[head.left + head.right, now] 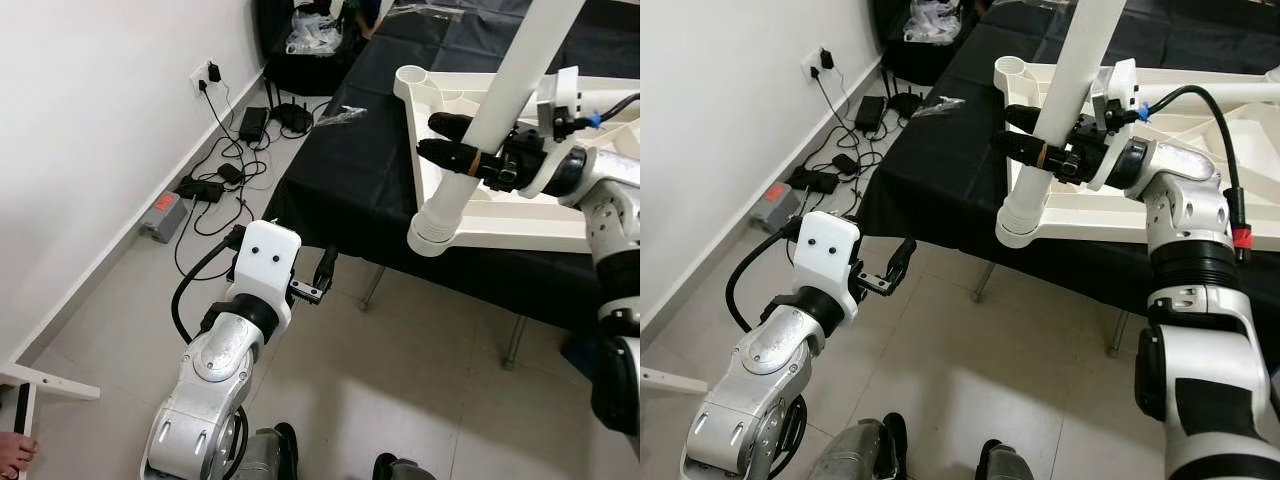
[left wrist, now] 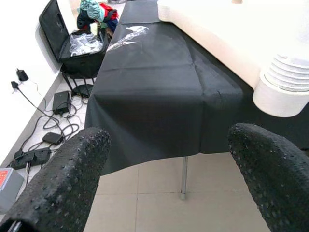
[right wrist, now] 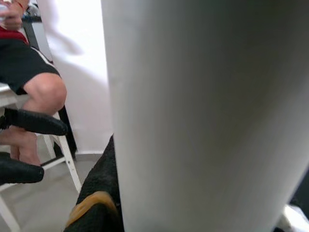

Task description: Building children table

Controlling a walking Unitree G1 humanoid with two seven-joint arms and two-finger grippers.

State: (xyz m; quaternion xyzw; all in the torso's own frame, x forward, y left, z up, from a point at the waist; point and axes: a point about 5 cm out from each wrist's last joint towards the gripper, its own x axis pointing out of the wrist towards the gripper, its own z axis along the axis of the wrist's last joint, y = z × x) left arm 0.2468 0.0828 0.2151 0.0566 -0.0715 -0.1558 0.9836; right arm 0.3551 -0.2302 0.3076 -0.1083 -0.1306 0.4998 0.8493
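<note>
White wall (image 1: 90,120), tiled floor (image 1: 400,400), black-draped table (image 1: 360,170), tangled cables (image 1: 215,180).

Even, bright indoor light is filling the head views sharply. The close leg (image 3: 193,116) is blurring, and the tabletop (image 2: 227,29) is glaring white.

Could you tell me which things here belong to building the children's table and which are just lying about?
For the job:
- white table leg, held in right hand
- white tabletop
- left hand, open, idle

Lying about:
- chargers and cables
- plastic wrapper
- open suitcase
</note>
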